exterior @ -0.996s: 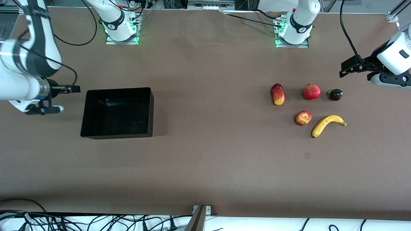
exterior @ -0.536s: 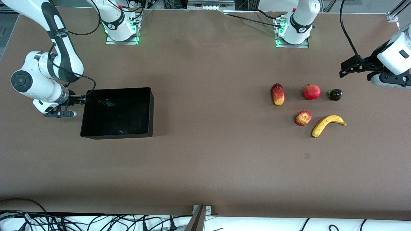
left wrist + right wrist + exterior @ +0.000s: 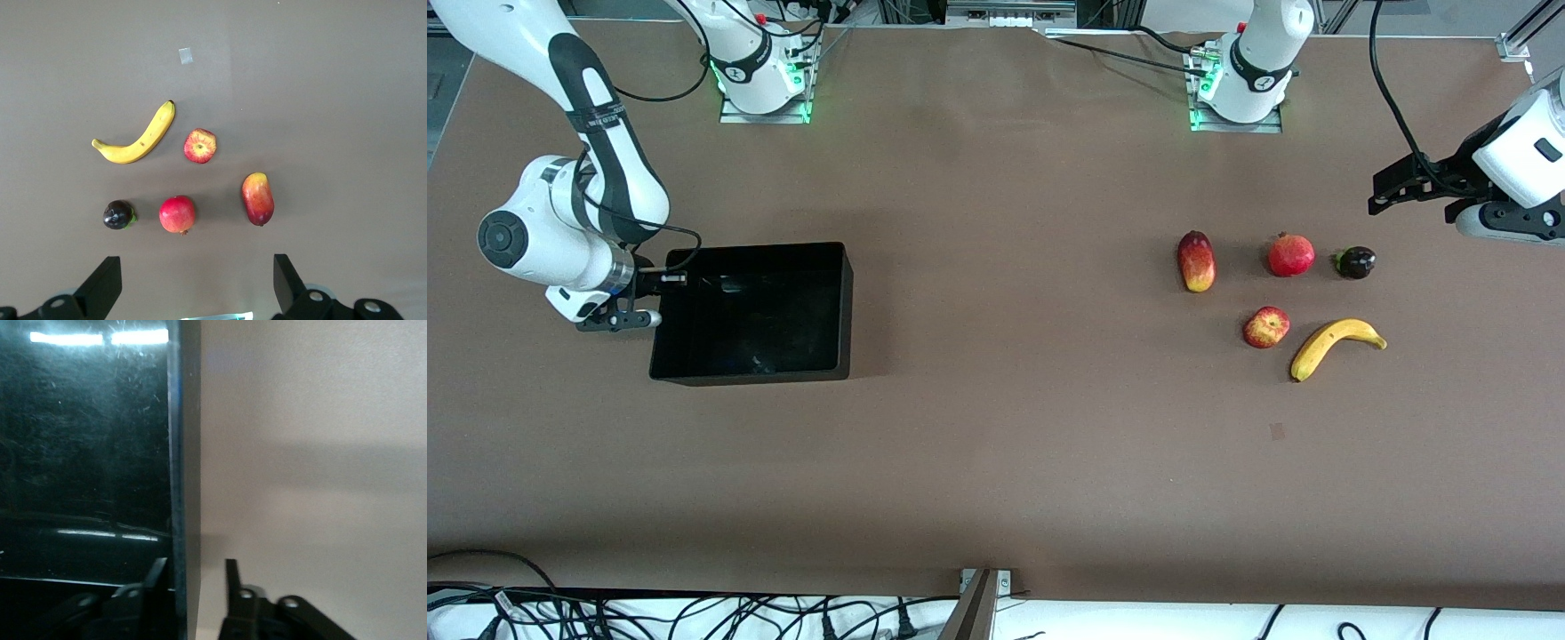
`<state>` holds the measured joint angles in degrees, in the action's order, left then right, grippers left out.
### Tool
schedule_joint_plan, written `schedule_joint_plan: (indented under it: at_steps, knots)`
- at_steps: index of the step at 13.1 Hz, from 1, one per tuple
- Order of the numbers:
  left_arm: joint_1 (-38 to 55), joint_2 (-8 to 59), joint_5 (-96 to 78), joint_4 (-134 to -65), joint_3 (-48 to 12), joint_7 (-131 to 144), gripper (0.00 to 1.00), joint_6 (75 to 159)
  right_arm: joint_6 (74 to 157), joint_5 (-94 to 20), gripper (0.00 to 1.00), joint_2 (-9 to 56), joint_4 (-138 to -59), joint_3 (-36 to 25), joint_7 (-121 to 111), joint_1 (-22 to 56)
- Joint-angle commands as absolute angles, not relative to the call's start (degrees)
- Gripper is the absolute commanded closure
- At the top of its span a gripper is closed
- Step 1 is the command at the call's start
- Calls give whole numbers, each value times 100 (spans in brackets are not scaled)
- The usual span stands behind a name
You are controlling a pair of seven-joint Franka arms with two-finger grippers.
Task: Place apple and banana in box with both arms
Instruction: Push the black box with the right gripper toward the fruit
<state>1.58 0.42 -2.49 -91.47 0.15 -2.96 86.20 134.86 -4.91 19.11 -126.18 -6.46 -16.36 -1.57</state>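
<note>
Box (image 3: 758, 369) empty; right gripper (image 3: 193, 577) astride its wall.

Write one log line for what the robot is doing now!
right gripper: closing astride box wall | left gripper: open, above fruits | apple, banana: on table

The apple (image 3: 1266, 327) lies just beside the banana (image 3: 1336, 347), well apart from the box (image 3: 838, 307).

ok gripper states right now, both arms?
Left gripper: open, empty, up over the table by the fruits.
Right gripper: closing, fingers straddling the box wall, not clamped.
</note>
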Motion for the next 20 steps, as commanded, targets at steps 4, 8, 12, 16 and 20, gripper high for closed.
schedule_joint_plan:
  at_steps: [4,8,12,16,20]
  knots:
    - [123,70,-211,-9053,-9,-281,0,8534,13483,-624,100,1916,-12472,-633,-2117,-220]
    - [132,70,-211,-9044,-9,-281,0,8534,11785,-642,100,1889,-11352,-571,-2039,-54]
    - [132,62,-211,-9035,-35,-281,0,8534,10216,-650,100,1925,-10066,-571,-1094,1016]
    - [132,53,-272,-9018,-70,-272,0,8569,9571,-1114,100,2292,-9046,-571,1187,2817]
    - [141,53,-272,-9009,-70,-272,0,8561,10578,-1345,100,3215,-8377,-571,2826,4085]
